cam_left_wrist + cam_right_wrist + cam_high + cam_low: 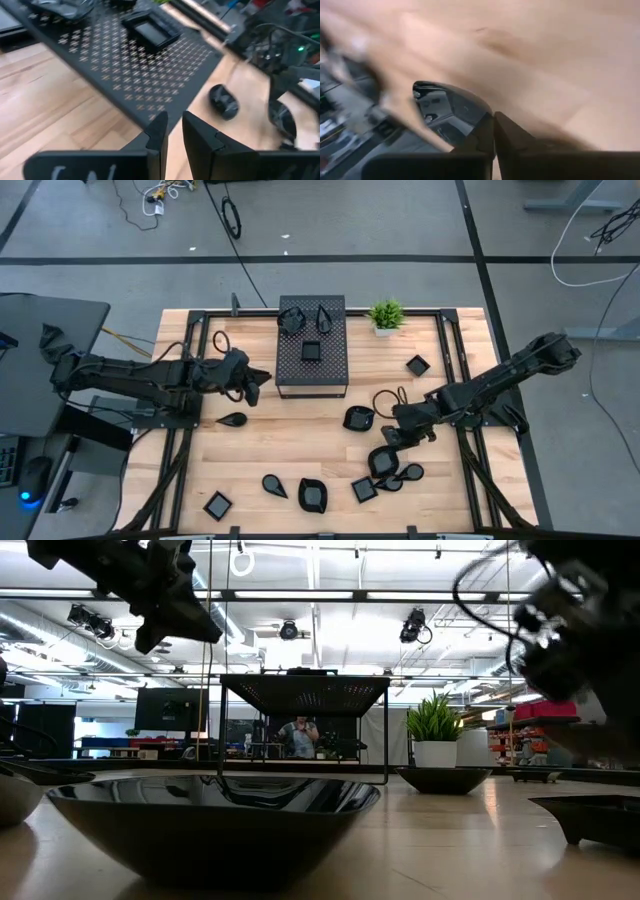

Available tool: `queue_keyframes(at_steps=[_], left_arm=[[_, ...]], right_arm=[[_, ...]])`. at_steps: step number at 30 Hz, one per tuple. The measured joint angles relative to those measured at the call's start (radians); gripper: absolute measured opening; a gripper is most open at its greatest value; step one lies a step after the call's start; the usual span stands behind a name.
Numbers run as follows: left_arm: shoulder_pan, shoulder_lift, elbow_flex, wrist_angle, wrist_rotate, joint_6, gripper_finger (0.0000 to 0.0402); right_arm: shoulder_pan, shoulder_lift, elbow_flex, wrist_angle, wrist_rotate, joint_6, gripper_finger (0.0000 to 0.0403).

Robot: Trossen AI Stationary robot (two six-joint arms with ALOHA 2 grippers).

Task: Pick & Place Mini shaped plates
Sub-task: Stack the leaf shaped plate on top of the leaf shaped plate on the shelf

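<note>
Near the table's right-front, I see my right gripper point(493, 131) with fingers together, pinching the rim of 1 mini plate point(451, 111). I'd lift slowly, keeping the dish level. Left gripper point(173, 131) hovers beside the perforated box point(311, 359), fingers slightly apart, holding nothing.
</note>
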Motion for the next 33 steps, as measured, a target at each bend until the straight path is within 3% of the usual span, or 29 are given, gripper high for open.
queue_keyframes(at_steps=[6,12,16,22,27,33], left_arm=[[0.0,0.0,0.002,0.108,0.049,0.061,0.006],[-0.002,0.016,0.118,0.103,0.024,0.219,0.0058],[0.001,0.073,0.257,0.046,-0.012,0.311,0.0047],[0.001,0.236,0.491,-0.166,-0.026,0.362,0.0033],[0.001,0.337,0.596,-0.259,0.061,0.357,0.0075],[0.001,0.371,0.607,-0.341,0.11,0.356,0.0151]], right_arm=[[-0.007,-0.021,0.164,-0.028,0.043,-0.023,0.0004],[-0.077,0.005,0.43,-0.246,0.196,-0.164,0.0002],[-0.153,0.086,0.619,-0.373,0.294,-0.325,0.0001],[-0.244,0.303,0.889,-0.453,0.412,-0.601,0.0001],[-0.286,0.459,1.099,-0.453,0.541,-0.79,0.0],[-0.304,0.534,1.235,-0.477,0.603,-0.922,0.0]])
